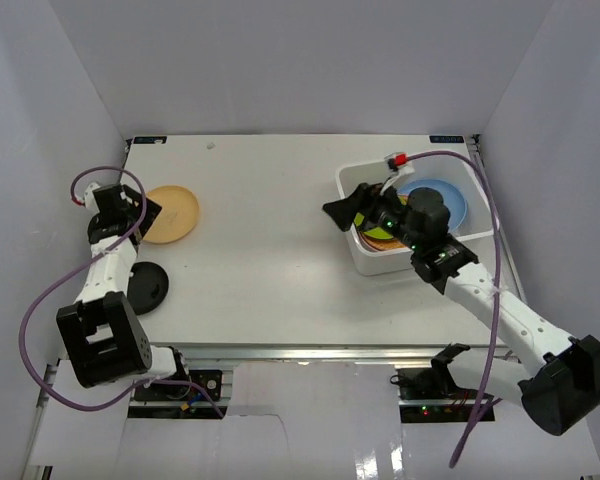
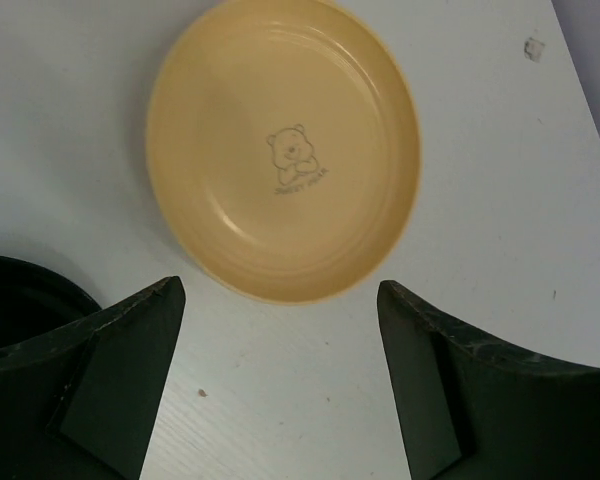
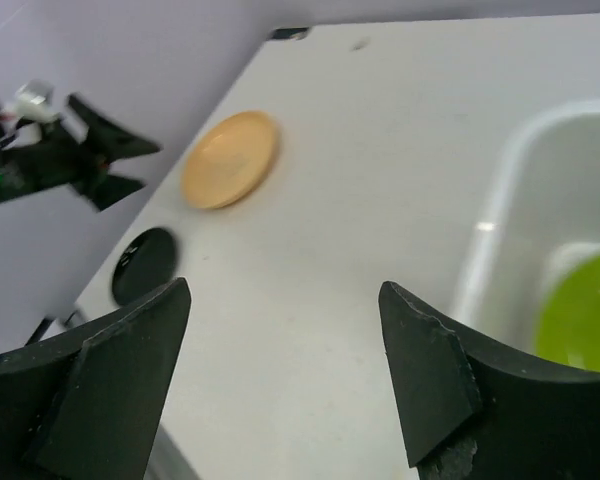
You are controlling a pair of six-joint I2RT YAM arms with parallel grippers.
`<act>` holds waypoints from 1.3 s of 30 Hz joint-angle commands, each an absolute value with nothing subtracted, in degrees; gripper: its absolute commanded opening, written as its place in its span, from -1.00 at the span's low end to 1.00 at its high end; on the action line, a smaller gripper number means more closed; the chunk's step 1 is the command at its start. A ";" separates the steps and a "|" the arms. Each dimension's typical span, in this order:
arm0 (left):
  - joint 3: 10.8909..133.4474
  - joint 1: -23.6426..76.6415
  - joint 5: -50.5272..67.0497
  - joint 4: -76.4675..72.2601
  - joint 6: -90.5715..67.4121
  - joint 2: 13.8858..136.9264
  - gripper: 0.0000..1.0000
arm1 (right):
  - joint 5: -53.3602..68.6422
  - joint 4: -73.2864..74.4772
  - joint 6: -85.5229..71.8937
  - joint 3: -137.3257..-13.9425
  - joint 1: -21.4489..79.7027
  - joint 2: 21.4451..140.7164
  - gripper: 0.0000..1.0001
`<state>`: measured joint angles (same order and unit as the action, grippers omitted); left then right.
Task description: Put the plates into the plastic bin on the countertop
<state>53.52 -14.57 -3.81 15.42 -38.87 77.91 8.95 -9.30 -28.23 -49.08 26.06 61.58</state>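
We see the white worktop (image 1: pixel 280 270) lit brightly and evenly from above, with shadows faint and soft-edged. In the left wrist view the yellow-orange plate (image 2: pixel 280 150) is crisp, down to its printed bear. The right wrist view is soft throughout, with the lime green plate (image 3: pixel 585 325) and the white bin (image 3: pixel 520 200) blurred.

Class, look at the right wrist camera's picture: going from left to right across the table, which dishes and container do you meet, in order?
black plate → yellow-orange plate → white bin (its left wall) → lime green plate inside it

Yellow-orange plate (image 2: pixel 283 150), black plate (image 1: pixel 145 285) on countertop (image 1: pixel 270 250); blue plate (image 1: pixel 450 200) in bin (image 1: pixel 376 263).
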 commanded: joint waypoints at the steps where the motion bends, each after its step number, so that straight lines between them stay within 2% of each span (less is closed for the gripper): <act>1: 52.13 -18.88 -2.90 13.19 -39.64 75.84 0.76 | 9.85 -15.11 -27.24 -50.45 38.01 64.94 0.64; 9: 56.68 -21.88 -3.07 11.51 -35.77 88.67 0.56 | 7.47 -16.00 -24.43 -57.02 56.05 83.11 0.58; 19: 66.00 -22.24 -2.55 13.71 -34.01 102.74 0.24 | 12.39 -22.50 -29.88 -64.68 61.35 102.12 0.52; 22: 66.45 -22.50 -2.64 13.71 -34.10 105.37 -0.05 | 12.48 -22.76 -31.02 -67.32 61.52 106.16 0.52; 23: 66.45 -22.76 -2.11 13.62 -34.28 105.90 -0.36 | 12.57 -22.85 -31.46 -68.02 61.52 108.35 0.51; 25: 66.27 -22.94 -1.76 13.10 -34.63 107.05 -0.68 | 12.65 -22.94 -33.13 -71.17 61.52 112.12 0.54; 26: 66.10 -22.85 -1.24 12.75 -34.63 107.14 -0.99 | 12.92 -22.85 -33.92 -72.67 61.52 113.71 0.57; 29: 65.92 -22.94 0.09 12.39 -35.50 106.70 -1.00 | 13.53 -23.55 -37.61 -78.65 61.52 119.76 0.66; 33: 63.99 -23.03 11.91 8.54 -40.07 100.04 -1.00 | 13.01 -23.73 -42.71 -86.38 61.79 127.43 0.66; 39: 62.14 -19.08 20.47 3.87 -45.87 80.80 -1.00 | 11.69 -22.95 -48.33 -96.92 63.28 137.10 0.57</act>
<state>61.21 -21.67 12.38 10.74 -41.98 92.82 12.21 -22.28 -44.53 -91.96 61.98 134.72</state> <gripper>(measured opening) 0.023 0.788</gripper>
